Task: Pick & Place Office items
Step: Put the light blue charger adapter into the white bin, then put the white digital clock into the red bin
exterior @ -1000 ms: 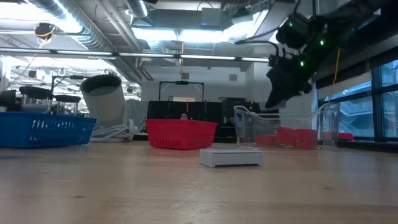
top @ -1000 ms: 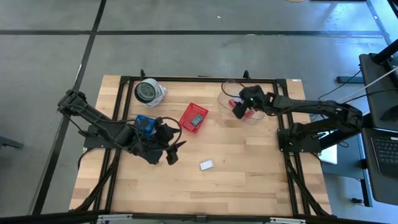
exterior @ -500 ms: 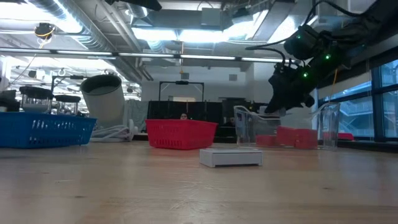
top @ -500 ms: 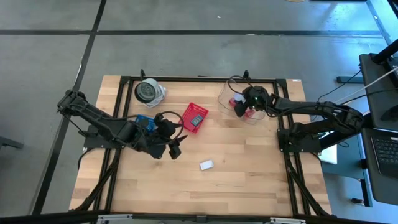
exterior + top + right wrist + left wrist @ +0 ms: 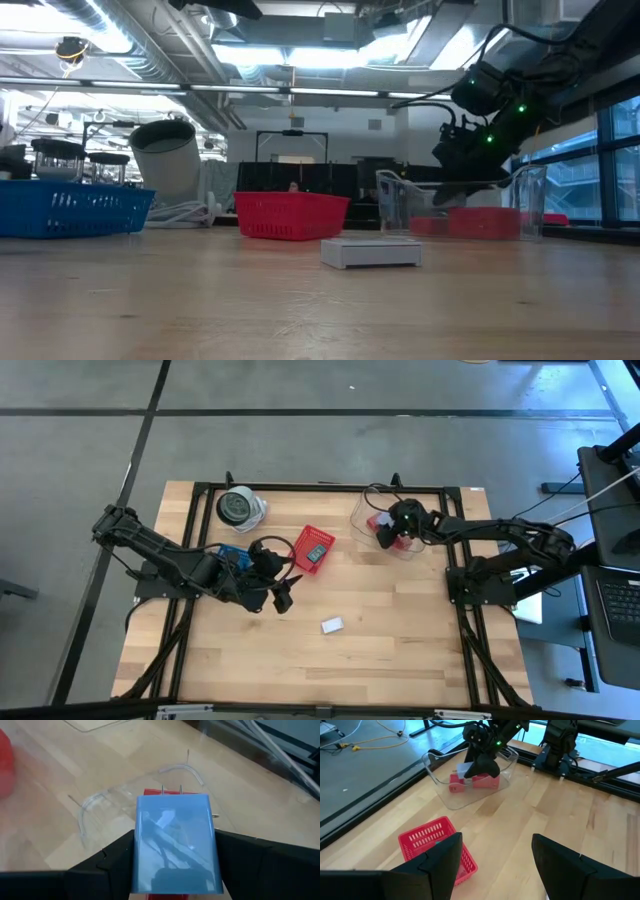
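Landmark for all positions: the red mesh basket [image 5: 312, 549], mid-table.

Risks, judged from the present layout:
- Left arm: its gripper hangs just left of the basket, near the blue tray [image 5: 233, 556]. A low reach toward the white rectangle [image 5: 332, 625], which lies on bare wood well below and slightly right of the basket, could clip the basket corner and shove it.
- That white rectangle is flat and low; fingers coming down off-centre would likely push it along the wood rather than lift it.
- Right arm: the pale-blue plug adapter [image 5: 174, 842] is pinched by its sides only, prongs pointing away from the wrist. If let go too high above the clear container [image 5: 383, 520], right of the basket, it may bounce off the red blocks [image 5: 474, 782] already inside, or strike the wall and tip out. The container is light; a nudge from the gripper could slide it.

End effectors:
- Left gripper [image 5: 495, 857]: fingers spread apart, nothing between them; bare table and the basket edge show through the gap. Touching nothing.
- Right gripper [image 5: 174, 850]: clamped on the pale-blue adapter, one finger on each flank, partly closed to the adapter's width. It hovers at the container's rim, right of the basket, over the red blocks; whether the adapter touches anything below, I cannot tell.

Other item noted: round white and grey object [image 5: 240, 508], up and left of the basket, untouched.
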Robot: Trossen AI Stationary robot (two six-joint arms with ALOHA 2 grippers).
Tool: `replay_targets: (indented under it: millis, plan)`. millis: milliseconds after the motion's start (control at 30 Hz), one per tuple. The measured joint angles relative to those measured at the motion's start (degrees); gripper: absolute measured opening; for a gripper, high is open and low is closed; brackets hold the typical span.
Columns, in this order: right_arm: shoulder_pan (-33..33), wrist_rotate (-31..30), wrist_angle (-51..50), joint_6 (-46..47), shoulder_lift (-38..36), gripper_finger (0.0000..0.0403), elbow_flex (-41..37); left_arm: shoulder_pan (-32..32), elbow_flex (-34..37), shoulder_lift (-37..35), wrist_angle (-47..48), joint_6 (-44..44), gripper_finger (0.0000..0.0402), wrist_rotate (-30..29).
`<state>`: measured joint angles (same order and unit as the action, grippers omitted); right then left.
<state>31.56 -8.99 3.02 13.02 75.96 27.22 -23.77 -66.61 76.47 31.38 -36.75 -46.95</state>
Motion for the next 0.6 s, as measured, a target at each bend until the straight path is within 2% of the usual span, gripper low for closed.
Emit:
replay_targets:
  millis: [233,600]
  plan:
    - [0.19,0.14,1.15,1.77,0.47,0.0238,0.0,0.0,0.0,0.0,0.02,-0.17,0.0237,0.12]
    - [0.2,1.05,1.99,1.99,0.16,0.0324,0.1,0.0,0.0,0.0,0.12,-0.12,0.0237,0.14]
